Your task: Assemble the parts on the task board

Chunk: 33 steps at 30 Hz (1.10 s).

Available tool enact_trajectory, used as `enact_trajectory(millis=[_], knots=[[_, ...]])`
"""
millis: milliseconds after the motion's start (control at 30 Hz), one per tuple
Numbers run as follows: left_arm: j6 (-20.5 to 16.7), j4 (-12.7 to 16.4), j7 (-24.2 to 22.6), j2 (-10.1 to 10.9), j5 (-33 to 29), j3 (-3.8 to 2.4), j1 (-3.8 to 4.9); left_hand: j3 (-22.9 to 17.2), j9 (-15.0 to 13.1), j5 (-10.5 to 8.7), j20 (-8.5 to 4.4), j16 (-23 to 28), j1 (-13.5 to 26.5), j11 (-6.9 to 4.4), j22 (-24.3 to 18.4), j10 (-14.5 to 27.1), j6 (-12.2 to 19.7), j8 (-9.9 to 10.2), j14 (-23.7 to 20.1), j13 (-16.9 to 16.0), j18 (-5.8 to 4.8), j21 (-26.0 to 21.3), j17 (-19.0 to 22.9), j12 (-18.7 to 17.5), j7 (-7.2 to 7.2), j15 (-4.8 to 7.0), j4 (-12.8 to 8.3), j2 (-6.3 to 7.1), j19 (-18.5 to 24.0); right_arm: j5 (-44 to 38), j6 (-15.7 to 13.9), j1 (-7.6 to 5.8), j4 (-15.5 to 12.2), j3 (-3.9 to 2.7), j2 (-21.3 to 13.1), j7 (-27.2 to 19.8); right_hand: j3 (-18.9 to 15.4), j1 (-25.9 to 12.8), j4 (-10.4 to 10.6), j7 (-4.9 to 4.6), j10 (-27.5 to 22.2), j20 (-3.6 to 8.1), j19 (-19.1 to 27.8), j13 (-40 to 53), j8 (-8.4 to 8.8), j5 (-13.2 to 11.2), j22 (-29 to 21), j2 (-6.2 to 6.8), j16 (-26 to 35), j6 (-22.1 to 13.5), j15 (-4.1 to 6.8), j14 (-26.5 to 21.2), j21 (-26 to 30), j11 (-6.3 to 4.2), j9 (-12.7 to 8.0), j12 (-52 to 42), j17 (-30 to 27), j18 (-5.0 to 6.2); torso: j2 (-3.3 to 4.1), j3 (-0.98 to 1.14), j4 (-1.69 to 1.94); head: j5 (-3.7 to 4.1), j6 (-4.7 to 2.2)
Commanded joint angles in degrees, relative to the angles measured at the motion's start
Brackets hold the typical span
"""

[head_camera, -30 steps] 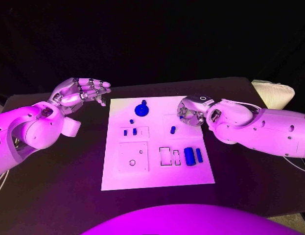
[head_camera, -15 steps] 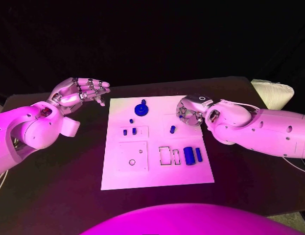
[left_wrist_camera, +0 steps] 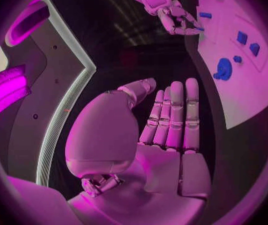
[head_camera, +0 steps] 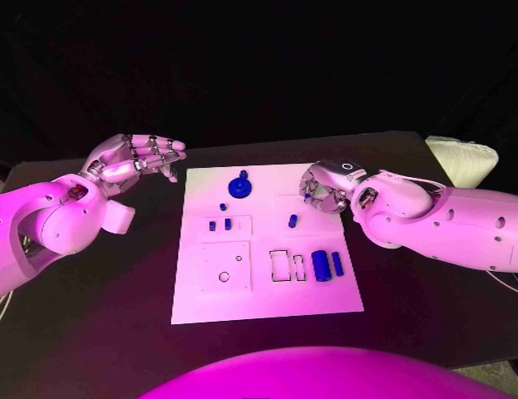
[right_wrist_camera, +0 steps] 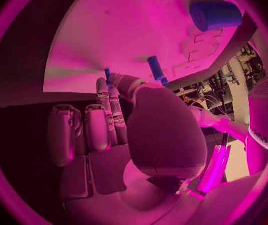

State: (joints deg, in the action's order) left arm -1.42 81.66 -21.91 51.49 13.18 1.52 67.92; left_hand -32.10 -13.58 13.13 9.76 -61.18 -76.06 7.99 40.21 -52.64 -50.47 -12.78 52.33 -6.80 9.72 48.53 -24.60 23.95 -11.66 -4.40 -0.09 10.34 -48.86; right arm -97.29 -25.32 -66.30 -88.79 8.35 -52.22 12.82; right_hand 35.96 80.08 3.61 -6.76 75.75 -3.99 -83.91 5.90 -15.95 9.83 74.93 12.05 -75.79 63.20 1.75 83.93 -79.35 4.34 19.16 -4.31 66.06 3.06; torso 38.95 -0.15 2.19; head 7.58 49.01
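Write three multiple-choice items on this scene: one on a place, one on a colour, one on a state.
1. The round part lies:
A. at the near edge of the board
B. at the far end of the task board
C. in a hand's grip

2. The cylinder near the board's right edge is:
A. blue
B. yellow
C. green

3. The left hand is:
A. gripping the cylinder
B. pressing on the board
C. holding nothing, off to the board's side

Answers:
1 B: the head view shows it lying near the board's far edge.
2 A: it shows dark blue against the pale board.
3 C: the left wrist view shows a bare palm, with the board off to one side.
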Motion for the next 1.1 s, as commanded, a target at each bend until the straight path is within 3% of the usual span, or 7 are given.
enact_trajectory(millis=[33, 233, 600, 667, 767, 900, 1100], knots=[[0.8, 0.0, -0.3, -0.2, 0.0, -0.04, -0.01, 0.2, 0.2, 0.33, -0.07, 0.3, -0.4, 0.39, 0.2, 0.0, 0.4, -0.3, 0.4, 0.2, 0.8, 0.6, 0.1, -0.5, -0.2, 0.09, -0.2, 0.12, -0.8, 0.0, -2.9, -0.48, -1.3, -0.17, -0.6, 0.1, 0.0, 0.7, -0.4, 0.18, 2.5, 0.33, -1.6, 0.1, -0.4, 0.2, 4.8, -1.28, -0.3, 0.3, 0.46, 2.3, -0.3, -2.1, -0.1, -0.1, 0.0, -0.42, -0.03, 0.03, -0.12, 0.03, -0.13], [0.8, -0.2, -0.3, -0.4, -0.2, -0.04, -0.02, 0.2, 0.2, 0.33, -0.06, 0.3, -0.4, 0.4, 0.3, 0.1, 0.5, -0.3, 0.5, 0.3, 0.81, 0.9, 0.1, -0.6, -0.22, 0.07, -0.1, 0.11, -1.2, 1.1, -4.2, -1.29, -5.1, -0.43, -2.0, -0.2, 0.1, 0.6, -0.5, 0.18, 2.5, 0.33, -1.6, 0.1, -0.43, 0.2, 4.8, -1.25, -0.3, 0.3, 0.47, 2.3, -0.3, -2.1, 0.0, 0.0, 0.0, -0.43, 0.0, 0.01, -0.02, -0.04, -0.33], [0.8, 0.0, -0.2, -0.8, -0.2, -0.02, -0.04, 0.2, 0.2, 0.33, -0.05, 0.3, -0.4, 0.41, 0.4, 0.1, 0.5, -0.3, 0.5, 0.3, 0.81, 1.0, 0.1, -0.6, -0.22, 0.06, -0.1, 0.12, -1.3, 1.6, -4.4, -1.07, -10.6, -0.43, -0.6, -0.9, 0.2, 0.5, -0.6, 0.18, 2.6, 0.34, -1.5, 0.2, -0.47, 0.3, 4.7, -1.22, -0.3, 0.2, 0.48, 2.2, -0.1, -2.1, 0.1, 0.0, -0.1, -0.38, 0.01, -0.08, 0.13, -1.35, -0.54], [0.7, 0.0, -0.2, -0.9, -0.3, -0.02, -0.05, 0.2, 0.2, 0.33, -0.05, 0.3, -0.4, 0.41, 0.4, 0.1, 0.5, -0.3, 0.5, 0.3, 0.81, 1.0, 0.1, -0.6, -0.22, 0.06, -0.1, 0.12, -1.3, 1.2, -4.3, -0.57, -11.4, -0.37, 0.3, -1.0, 0.3, 0.5, -0.6, 0.17, 2.6, 0.35, -1.5, 0.2, -0.49, 0.4, 4.6, -1.23, -0.3, 0.2, 0.48, 2.2, -0.1, -2.09, 0.2, 0.1, -0.2, -0.37, 0.03, -0.13, 0.07, -2.41, -0.55], [0.4, 0.1, -0.2, -1.2, -0.3, -0.01, -0.06, 0.2, 0.2, 0.33, -0.05, 0.3, -0.4, 0.41, 0.4, 0.1, 0.5, -0.3, 0.5, 0.3, 0.81, 1.0, 0.1, -0.6, -0.22, 0.06, -0.1, 0.12, -1.3, 0.4, -4.2, 0.41, -11.8, -0.23, 2.0, -1.2, 0.4, 0.5, -0.7, 0.17, 2.6, 0.35, -1.4, 0.2, -0.5, 0.4, 4.6, -1.24, -0.3, 0.1, 0.47, 2.2, 0.0, -2.09, 0.3, 0.1, -0.3, -0.35, 0.06, -0.1, 0.04, -2.99, -0.48], [0.1, 0.3, -0.1, -1.4, -0.4, 0.0, -0.07, 0.2, 0.2, 0.34, -0.05, 0.3, -0.3, 0.42, 0.4, 0.1, 0.5, -0.3, 0.6, 0.3, 0.81, 1.1, 0.1, -0.6, -0.23, 0.06, -0.1, 0.12, -1.3, -0.8, -3.7, 1.68, -11.5, -0.02, 4.3, -1.1, 0.5, 0.4, -0.8, 0.16, 2.6, 0.35, -1.4, 0.2, -0.51, 0.5, 4.5, -1.25, -0.3, 0.1, 0.47, 2.2, 0.0, -2.08, 0.3, 0.2, -0.4, -0.33, 0.1, -0.15, 0.06, -4.51, -0.05], [-0.8, 0.7, 0.0, -2.0, -0.5, 0.01, -0.07, 0.2, 0.3, 0.33, -0.04, 0.3, -0.3, 0.43, 0.4, 0.1, 0.6, -0.3, 0.6, 0.3, 0.8, 1.1, 0.1, -0.6, -0.25, 0.05, 0.0, 0.14, -1.4, -2.6, -2.1, 3.69, -10.3, 0.26, 7.5, -0.5, 0.6, 0.4, -0.9, 0.13, 2.5, 0.35, -1.3, 0.2, -0.51, 0.5, 4.5, -1.26, -0.2, 0.0, 0.46, 2.2, 0.1, -2.06, 0.4, 0.2, -0.5, -0.31, 0.12, -0.24, 0.19, -6.1, 0.29]])
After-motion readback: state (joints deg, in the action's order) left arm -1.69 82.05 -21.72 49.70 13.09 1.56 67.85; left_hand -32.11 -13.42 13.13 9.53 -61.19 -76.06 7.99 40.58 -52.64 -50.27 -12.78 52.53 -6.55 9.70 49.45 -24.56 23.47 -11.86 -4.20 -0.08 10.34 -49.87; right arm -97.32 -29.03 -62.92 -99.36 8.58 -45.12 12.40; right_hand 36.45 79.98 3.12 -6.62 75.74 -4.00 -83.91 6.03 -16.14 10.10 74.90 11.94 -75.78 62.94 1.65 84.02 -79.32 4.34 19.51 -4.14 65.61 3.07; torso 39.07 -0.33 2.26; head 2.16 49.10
